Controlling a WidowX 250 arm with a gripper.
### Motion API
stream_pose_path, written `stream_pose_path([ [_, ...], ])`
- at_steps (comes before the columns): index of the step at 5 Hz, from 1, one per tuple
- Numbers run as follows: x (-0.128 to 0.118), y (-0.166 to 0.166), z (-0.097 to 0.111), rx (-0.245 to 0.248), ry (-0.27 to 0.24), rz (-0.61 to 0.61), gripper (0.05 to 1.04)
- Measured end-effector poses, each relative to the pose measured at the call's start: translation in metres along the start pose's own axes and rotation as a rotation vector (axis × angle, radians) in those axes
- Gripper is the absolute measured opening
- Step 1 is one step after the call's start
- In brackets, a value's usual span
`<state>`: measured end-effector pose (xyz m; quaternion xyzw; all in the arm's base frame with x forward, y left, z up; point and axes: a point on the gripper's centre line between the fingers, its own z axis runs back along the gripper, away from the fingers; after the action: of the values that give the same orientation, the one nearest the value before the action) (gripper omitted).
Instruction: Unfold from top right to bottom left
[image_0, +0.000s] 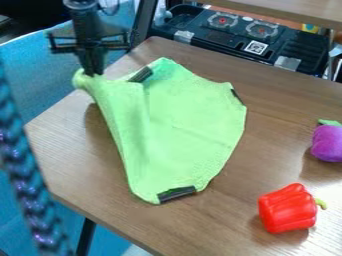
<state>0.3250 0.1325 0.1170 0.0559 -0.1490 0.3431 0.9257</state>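
Cloth corner pinched, ready to be laid out
My gripper is closed on the bunched far-left corner of the green cloth, raised by the table's edge; the rest lies mid-table. I'd draw it low and slowly toward near left, lowering before release so it doesn't fold under.

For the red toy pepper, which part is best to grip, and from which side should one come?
Probably best from above, across the middle of the red toy pepper, closing on its near and far long sides. It lies on its side with the green stem pointing right, so this grip should cross the body and avoid the thin stem.
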Motion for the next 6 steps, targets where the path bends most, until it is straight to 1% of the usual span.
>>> stream_pose_path([
  [1,0.001,0.015,-0.001,0.002,0.012,-0.039,0.050],
  [2,-0.001,0.029,0.002,0.016,0.017,-0.044,0.050],
  [3,-0.001,0.037,0.004,0.017,0.010,-0.071,0.068],
  [4,-0.001,0.045,0.005,0.010,0.015,-0.100,0.206],
  [5,-0.003,0.049,0.009,0.024,0.048,-0.125,0.452],
  [6,0.002,0.050,0.015,0.032,0.048,-0.125,0.756],
])
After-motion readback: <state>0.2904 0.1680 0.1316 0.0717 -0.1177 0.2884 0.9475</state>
